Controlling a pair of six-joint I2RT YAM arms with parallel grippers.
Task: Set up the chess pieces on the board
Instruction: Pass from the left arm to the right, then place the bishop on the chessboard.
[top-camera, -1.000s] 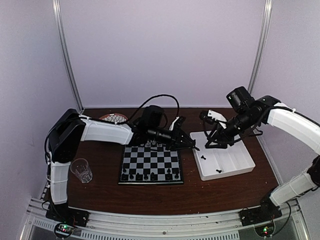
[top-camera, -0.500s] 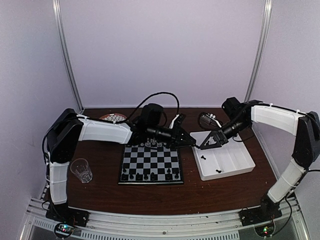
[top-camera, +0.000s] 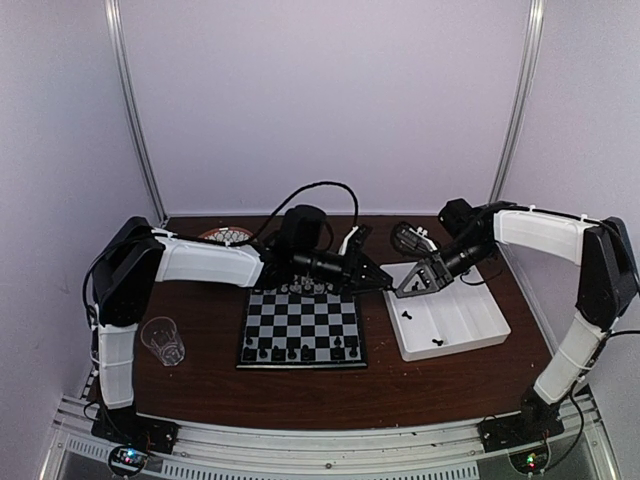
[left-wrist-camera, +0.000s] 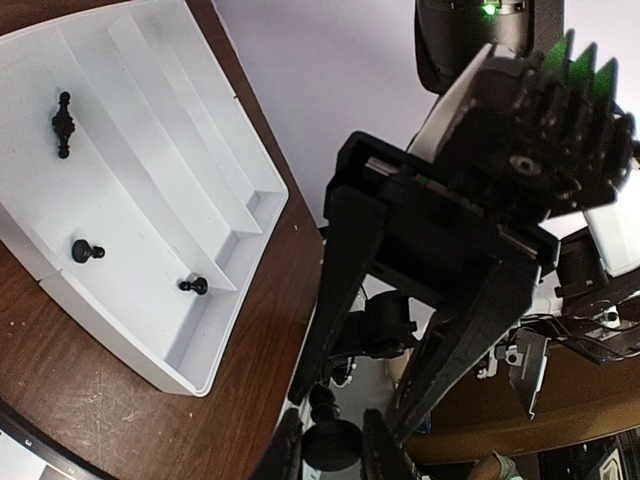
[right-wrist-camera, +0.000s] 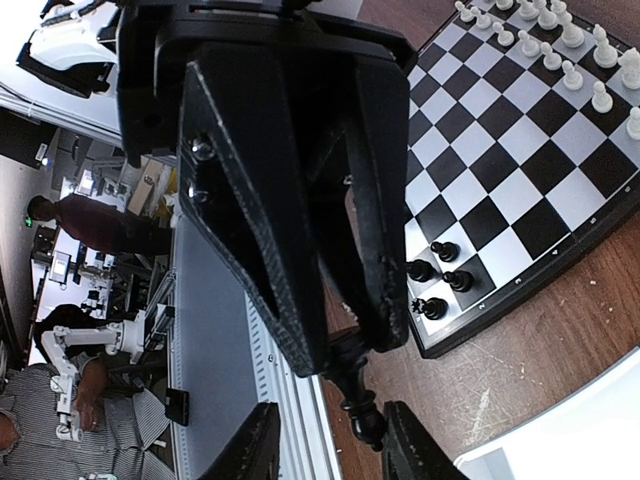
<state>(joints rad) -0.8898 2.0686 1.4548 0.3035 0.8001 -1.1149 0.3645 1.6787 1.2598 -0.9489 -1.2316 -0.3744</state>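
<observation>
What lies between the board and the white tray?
Bare brown table, seen in the top view between board and tray; the left pincer and right pincer meet above its far end.

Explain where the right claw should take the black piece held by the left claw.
Probably at the free end of the black piece, which sticks out past the tips of the left claw; come at it head-on, since the other end is clamped.

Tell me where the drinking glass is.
In the top view, the glass stands on the left side of the table, left of the chessboard and apart from it.
</observation>
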